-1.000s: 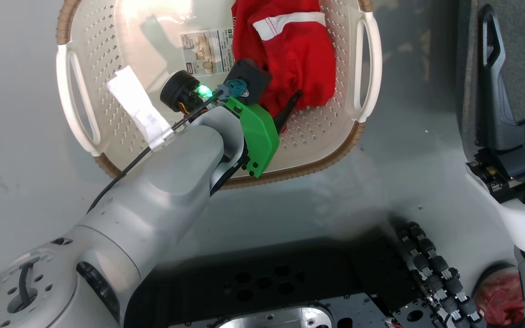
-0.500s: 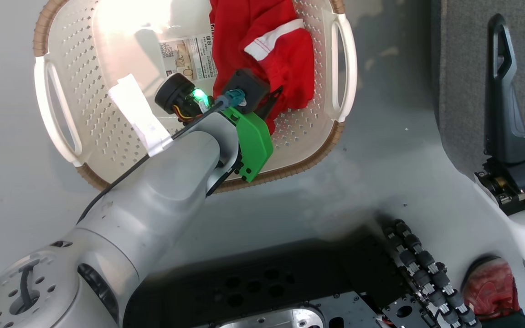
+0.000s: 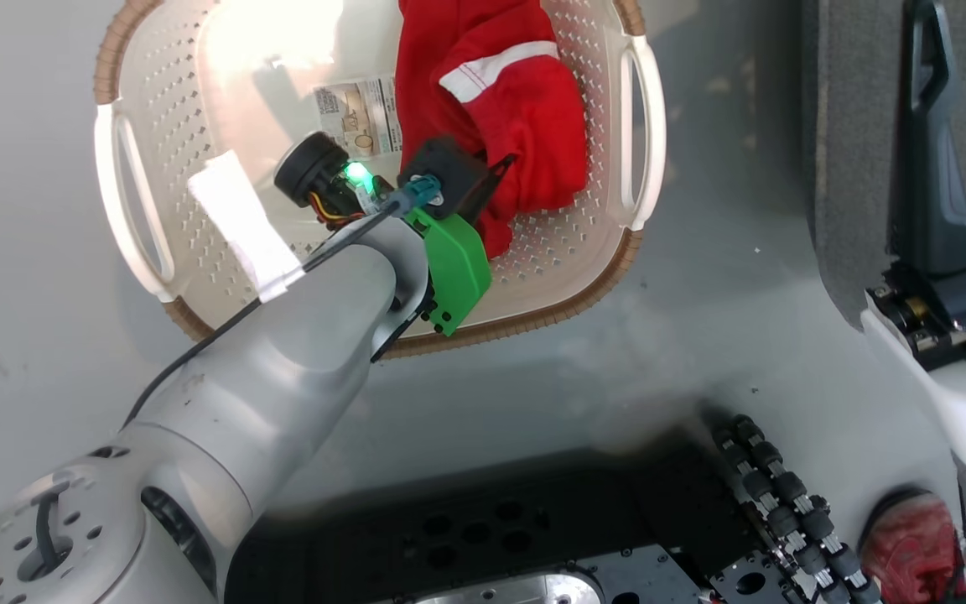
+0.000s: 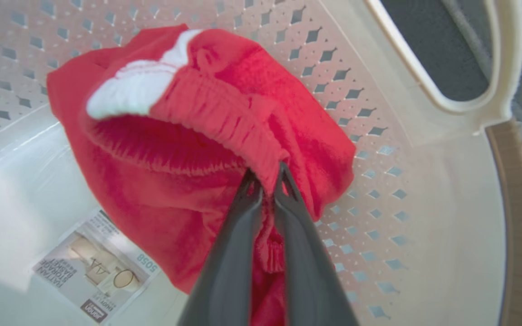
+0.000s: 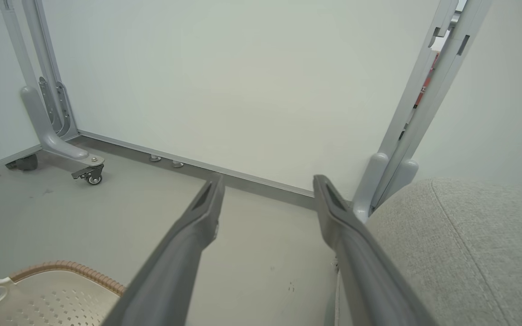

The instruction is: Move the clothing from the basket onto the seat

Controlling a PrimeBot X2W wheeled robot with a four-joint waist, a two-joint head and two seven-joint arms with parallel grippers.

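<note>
Pinching a fold of the red clothing inside the basket, our left gripper is pressed together on it; our right gripper hangs spread outside the basket. The seat beside the basket looks bare, so the carrying is probably all ahead.

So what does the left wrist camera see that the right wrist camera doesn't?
Left wrist view: the left gripper shut on a fold of the red clothing, with a paper label lying beneath. Right wrist view: the right gripper open and holding nothing, above the floor, with the grey seat at that view's right and a white panel on wheeled feet behind. Shared: the basket, its perforated wall and brown rim in both.
</note>
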